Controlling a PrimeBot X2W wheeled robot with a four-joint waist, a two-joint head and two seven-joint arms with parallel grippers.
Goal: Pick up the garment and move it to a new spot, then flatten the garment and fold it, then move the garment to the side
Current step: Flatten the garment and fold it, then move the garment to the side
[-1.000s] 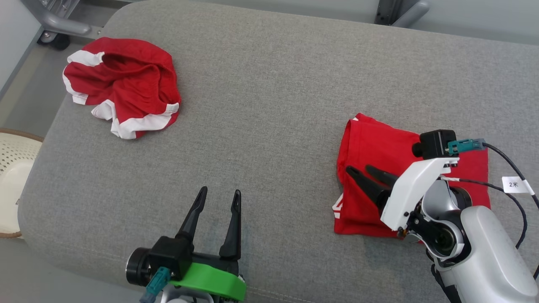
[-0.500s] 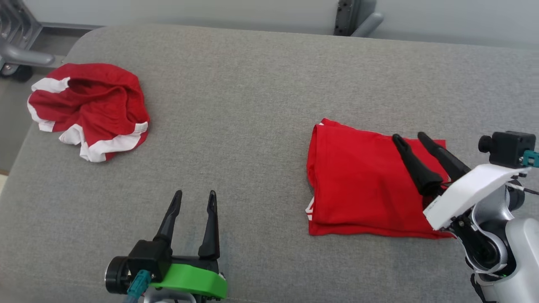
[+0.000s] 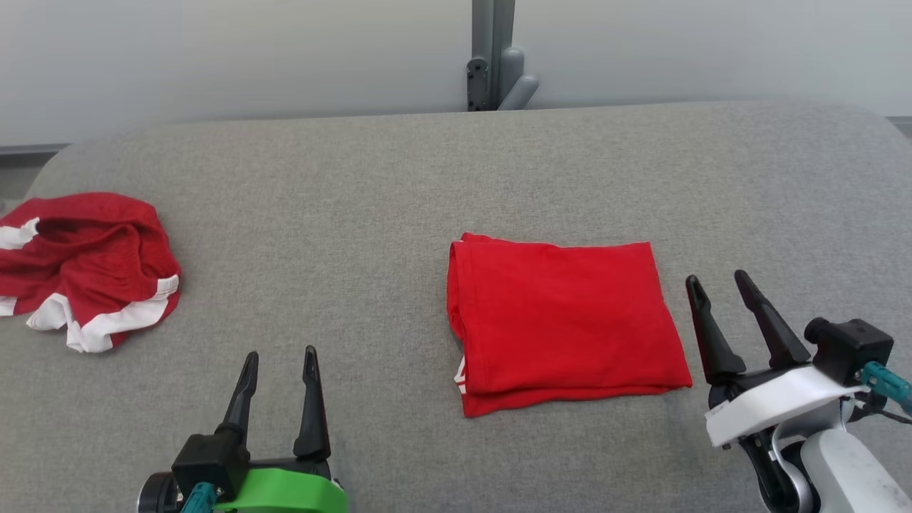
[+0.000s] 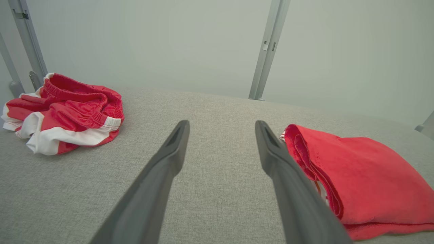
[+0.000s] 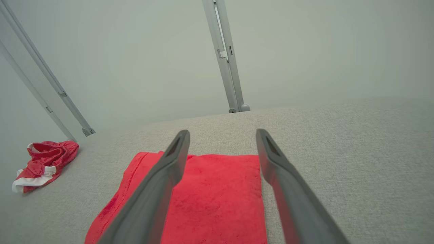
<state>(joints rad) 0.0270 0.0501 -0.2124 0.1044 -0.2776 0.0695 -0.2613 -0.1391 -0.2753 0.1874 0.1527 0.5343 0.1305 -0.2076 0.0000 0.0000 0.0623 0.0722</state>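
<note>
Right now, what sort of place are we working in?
Probably a robot test bay, not a home: a grey padded table against plain pale wall panels with a bare metal post, holding a folded red garment and a crumpled red-and-white garment.

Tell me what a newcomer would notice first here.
A folded red garment lies flat right of centre on the grey cushion. A crumpled red-and-white garment sits heaped at the far left. The left gripper and right gripper stand open and empty in front.
</note>
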